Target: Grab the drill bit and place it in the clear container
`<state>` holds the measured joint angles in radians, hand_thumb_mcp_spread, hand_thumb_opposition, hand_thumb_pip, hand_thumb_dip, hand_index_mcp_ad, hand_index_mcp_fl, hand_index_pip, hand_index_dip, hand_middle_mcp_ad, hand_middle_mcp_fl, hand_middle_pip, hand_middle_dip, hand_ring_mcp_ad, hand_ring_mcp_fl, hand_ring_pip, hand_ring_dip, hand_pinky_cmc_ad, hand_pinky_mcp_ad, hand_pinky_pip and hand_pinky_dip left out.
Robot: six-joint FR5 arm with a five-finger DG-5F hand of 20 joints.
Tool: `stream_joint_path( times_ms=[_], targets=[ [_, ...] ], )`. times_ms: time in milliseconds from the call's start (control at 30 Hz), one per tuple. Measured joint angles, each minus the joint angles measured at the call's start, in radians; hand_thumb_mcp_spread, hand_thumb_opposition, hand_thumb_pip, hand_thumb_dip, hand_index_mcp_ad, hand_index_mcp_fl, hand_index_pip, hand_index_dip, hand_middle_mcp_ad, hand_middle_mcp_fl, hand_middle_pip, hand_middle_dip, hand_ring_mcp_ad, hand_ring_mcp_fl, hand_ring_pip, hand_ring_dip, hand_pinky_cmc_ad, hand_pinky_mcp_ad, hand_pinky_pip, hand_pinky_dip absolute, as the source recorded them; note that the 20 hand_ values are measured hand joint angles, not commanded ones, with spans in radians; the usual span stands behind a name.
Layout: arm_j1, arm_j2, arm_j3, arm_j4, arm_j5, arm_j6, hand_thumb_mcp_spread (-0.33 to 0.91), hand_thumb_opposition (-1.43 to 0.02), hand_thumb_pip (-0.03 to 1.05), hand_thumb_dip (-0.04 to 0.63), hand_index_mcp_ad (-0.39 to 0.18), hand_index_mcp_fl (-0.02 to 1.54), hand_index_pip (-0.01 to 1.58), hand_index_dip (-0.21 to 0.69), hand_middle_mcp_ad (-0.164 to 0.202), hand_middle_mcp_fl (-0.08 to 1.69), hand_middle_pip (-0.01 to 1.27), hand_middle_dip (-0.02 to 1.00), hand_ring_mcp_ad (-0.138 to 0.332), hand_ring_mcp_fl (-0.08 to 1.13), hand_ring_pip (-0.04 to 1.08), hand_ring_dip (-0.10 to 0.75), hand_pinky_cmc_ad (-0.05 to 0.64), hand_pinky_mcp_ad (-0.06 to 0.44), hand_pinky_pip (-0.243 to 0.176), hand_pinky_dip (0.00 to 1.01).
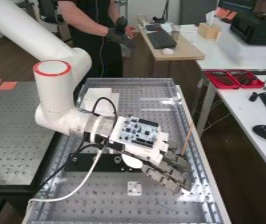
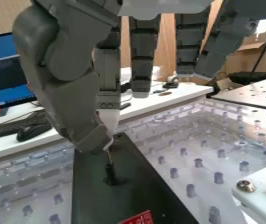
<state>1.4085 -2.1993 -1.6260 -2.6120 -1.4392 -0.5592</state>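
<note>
Hand [image 2: 65, 80] pinches drill bit [image 2: 110, 169] near its top, between thumb and one finger; other fingers roughly straight. Bit directly below fingertips, long axis near upright, lower end in black block [image 2: 94, 200]. Lift should follow that axis, straight up.

1. We see matt, plastic-like casing on the hand [image 1: 162, 175].
2. To us the drill bit [image 2: 110, 170] looks metal.
3. We find the black plate [image 2: 137, 187] smooth and matt.
4. We see smooth white casing on the arm [image 1: 55, 92].
</note>
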Motion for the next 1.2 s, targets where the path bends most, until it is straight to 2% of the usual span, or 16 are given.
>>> stream_joint_path(
  times_ms=[200, 300, 600, 800, 867, 1100, 1200],
  targets=[
    [0.000, 0.000, 0.001, -0.001, -0.002, 0.001, 0.53, -0.91, 0.58, 0.346, -0.105, 0.28, 1.40, 0.246, 0.035, 0.29, 0.13, 0.51, 0.227, 0.09, 0.10, 0.326, 0.328, 0.213, 0.003, 0.28],
    [0.000, 0.001, -0.001, -0.002, -0.002, 0.003, 0.53, -0.90, 0.58, 0.346, -0.105, 0.28, 1.40, 0.244, 0.031, 0.30, 0.13, 0.51, 0.209, 0.09, 0.10, 0.328, 0.332, 0.199, 0.003, 0.28],
    [0.001, 0.001, -0.006, 0.010, 0.000, 0.004, 0.53, -0.91, 0.58, 0.346, -0.126, 0.40, 1.51, 0.232, 0.031, 0.30, 0.13, 0.51, 0.209, 0.09, 0.10, 0.325, 0.332, 0.199, 0.002, 0.27],
    [0.001, 0.002, -0.008, 0.019, 0.003, 0.004, 0.56, -0.91, 0.57, 0.346, -0.124, 0.45, 1.46, 0.232, 0.031, 0.33, 0.13, 0.51, 0.211, 0.12, 0.10, 0.319, 0.332, 0.195, 0.002, 0.24],
    [0.001, 0.002, -0.010, 0.024, 0.004, 0.009, 0.59, -0.91, 0.53, 0.347, -0.124, 0.47, 1.43, 0.232, 0.030, 0.33, 0.13, 0.51, 0.208, 0.11, 0.10, 0.316, 0.332, 0.199, 0.021, 0.23],
    [-0.003, 0.015, -0.011, 0.032, 0.009, 0.012, 0.60, -0.91, 0.50, 0.344, -0.126, 0.52, 1.39, 0.232, 0.033, 0.34, 0.13, 0.51, 0.208, 0.13, 0.09, 0.316, 0.333, 0.199, 0.023, 0.21],
    [-0.007, 0.028, -0.008, 0.034, 0.013, 0.012, 0.65, -0.91, 0.50, 0.347, -0.127, 0.53, 1.36, 0.232, 0.030, 0.35, 0.13, 0.51, 0.204, 0.13, 0.09, 0.316, 0.333, 0.195, 0.019, 0.21]
  ],
)
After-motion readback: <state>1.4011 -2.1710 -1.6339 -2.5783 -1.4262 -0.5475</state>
